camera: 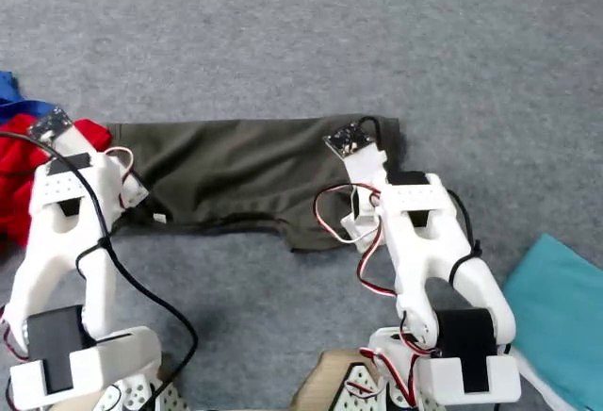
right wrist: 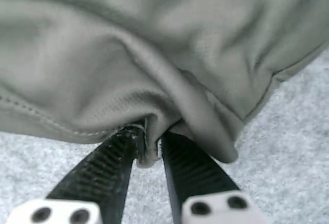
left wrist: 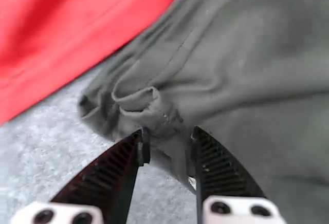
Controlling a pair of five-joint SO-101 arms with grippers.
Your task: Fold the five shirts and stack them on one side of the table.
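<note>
A: R gripper (right wrist: 150,149)?
B: Clamped on a thin fold of the olive shirt (right wrist: 154,44), by its edge. L gripper (left wrist: 169,144): jaws apart, straddling a bunched hem. Prob. not biting, tho the view's too close to be sure.
A: Risk?
B: If only R pulls, cloth drags lopsided & the fold skews. Thin pinch could slip too.
A: Shirt vs. arms?
B: Flat on table (camera: 283,53), spread btw both grippers; red shirt (camera: 19,180) just beside its L end.

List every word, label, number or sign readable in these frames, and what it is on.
None readable. The olive shirt, red shirt and teal shirt show no print; a small pale patch at the olive shirt's near edge, maybe a tag, is too small to read.
</note>
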